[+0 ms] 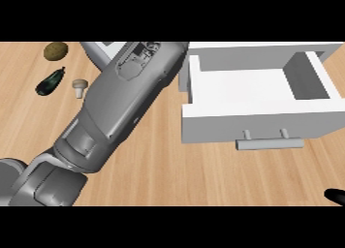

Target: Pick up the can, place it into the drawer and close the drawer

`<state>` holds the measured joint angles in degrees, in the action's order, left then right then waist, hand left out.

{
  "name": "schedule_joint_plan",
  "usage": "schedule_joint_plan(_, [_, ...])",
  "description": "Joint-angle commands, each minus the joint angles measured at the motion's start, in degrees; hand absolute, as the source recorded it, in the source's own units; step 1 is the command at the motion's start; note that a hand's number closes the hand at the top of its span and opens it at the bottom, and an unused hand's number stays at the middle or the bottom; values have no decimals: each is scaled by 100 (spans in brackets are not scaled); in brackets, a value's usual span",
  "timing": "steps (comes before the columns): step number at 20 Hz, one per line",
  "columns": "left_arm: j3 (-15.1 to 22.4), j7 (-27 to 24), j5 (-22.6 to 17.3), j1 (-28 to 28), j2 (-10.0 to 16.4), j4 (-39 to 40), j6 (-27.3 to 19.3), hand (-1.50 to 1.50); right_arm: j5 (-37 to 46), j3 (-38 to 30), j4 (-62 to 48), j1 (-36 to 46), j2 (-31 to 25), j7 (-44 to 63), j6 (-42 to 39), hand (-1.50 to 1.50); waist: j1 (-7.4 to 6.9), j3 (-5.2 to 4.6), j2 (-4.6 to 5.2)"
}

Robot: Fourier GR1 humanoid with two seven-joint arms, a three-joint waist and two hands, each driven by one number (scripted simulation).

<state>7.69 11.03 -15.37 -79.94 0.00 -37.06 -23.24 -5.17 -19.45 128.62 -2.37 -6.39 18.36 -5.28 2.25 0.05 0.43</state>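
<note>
Your left forearm [118,106] stretches beside the open drawer [261,121], probably after the unseen can; the left hand is out of view. Only your right hand [341,196] tip shows, so you cannot tell its grasp.

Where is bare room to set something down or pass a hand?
Free: the counter strip below the drawer front, between left forearm and right hand; the drawer's floor; the wood left of the forearm, below the eggplant. Crowded: top left, where potato, eggplant and mushroom sit close to the forearm.
</note>
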Motion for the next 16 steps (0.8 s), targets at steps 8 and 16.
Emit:
schedule_joint_plan(8, [674,-149,-692,-1057,0,1254,-507,150,-109,140,91,489,-159,518,90,-150,291,9,56])
schedule_joint_plan(16, [917,-655,-924,-959,0,1748,-1098,-150,-64,136,-139,586,-273,387,-3,-150,370,15,96])
